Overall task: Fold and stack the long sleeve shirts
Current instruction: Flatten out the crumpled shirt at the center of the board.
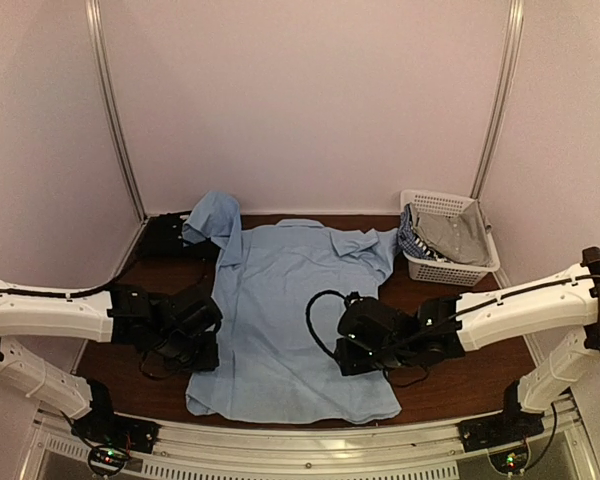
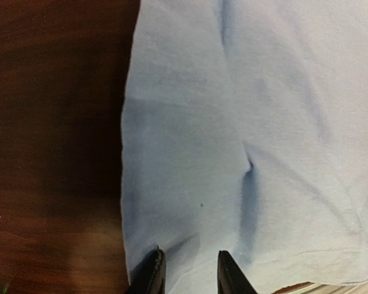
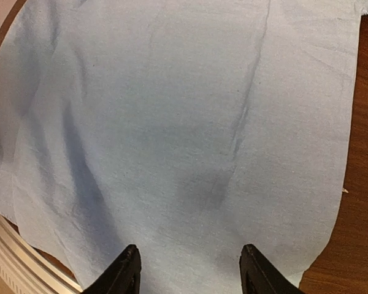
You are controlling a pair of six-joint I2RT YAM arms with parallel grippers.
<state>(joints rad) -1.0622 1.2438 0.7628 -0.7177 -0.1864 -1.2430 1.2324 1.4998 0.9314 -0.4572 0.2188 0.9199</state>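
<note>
1. Pale walls [image 1: 310, 100] box in a dark brown wooden table [image 1: 470, 372]. A white plastic lattice basket [image 1: 446, 272] at far right holds grey and checked clothes [image 1: 455, 232]. A black cloth bundle [image 1: 165, 238] sits at far left.
2. A light blue collared long sleeve shirt [image 1: 280, 300] lies spread flat mid-table, collar far, one sleeve bunched beside the bundle. Both arms reach over it and hide parts of it.
3. Only the top view shows the basket, bundle and collar. The wrist views show just cloth and table.
4. Left gripper [image 2: 189, 272]: jaws narrowly parted above the shirt's left edge, nothing pinched. Right gripper [image 3: 190, 269]: jaws wide apart over flat cloth, holding nothing.
</note>
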